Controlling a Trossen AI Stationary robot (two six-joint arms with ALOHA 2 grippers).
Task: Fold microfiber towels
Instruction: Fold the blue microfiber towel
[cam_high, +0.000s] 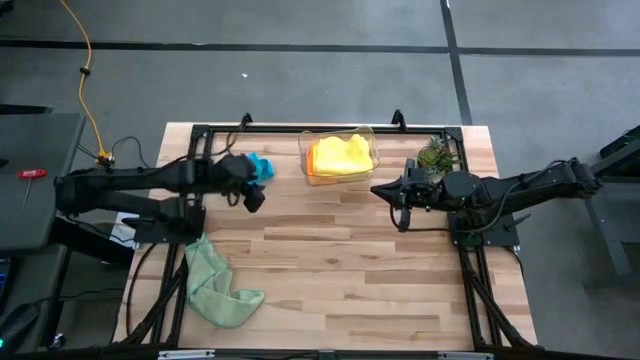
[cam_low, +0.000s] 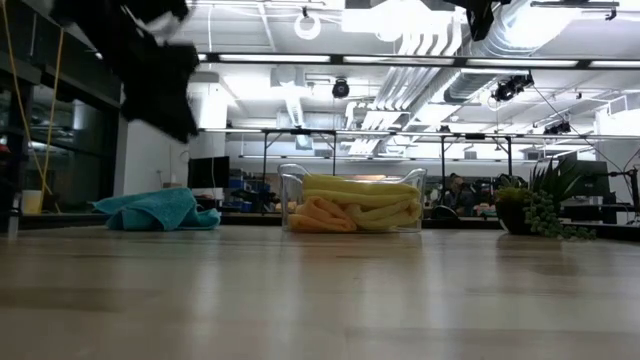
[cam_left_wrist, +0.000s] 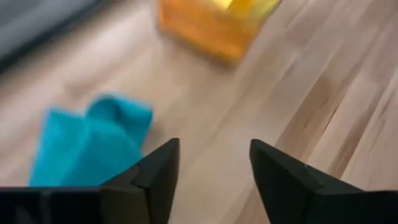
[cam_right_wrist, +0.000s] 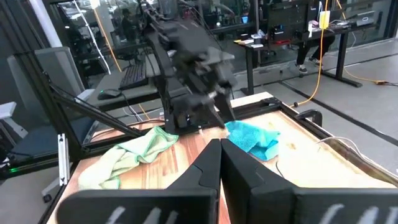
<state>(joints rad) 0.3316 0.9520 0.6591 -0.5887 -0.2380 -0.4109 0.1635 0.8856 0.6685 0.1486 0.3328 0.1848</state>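
A teal-blue towel (cam_high: 262, 166) lies bunched on the table at the far left; it also shows in the low view (cam_low: 158, 211), the left wrist view (cam_left_wrist: 87, 146) and the right wrist view (cam_right_wrist: 254, 139). My left gripper (cam_high: 253, 197) hangs open and empty above the table just near of it. A light green towel (cam_high: 215, 285) lies crumpled at the near left. Yellow and orange towels (cam_high: 340, 157) lie in a clear bin (cam_high: 372, 140) at the far middle. My right gripper (cam_high: 402, 215) is shut and empty, above the table right of the middle.
A small green potted plant (cam_high: 435, 155) stands at the far right, just beyond my right arm. Bare wood lies across the table's middle and near right.
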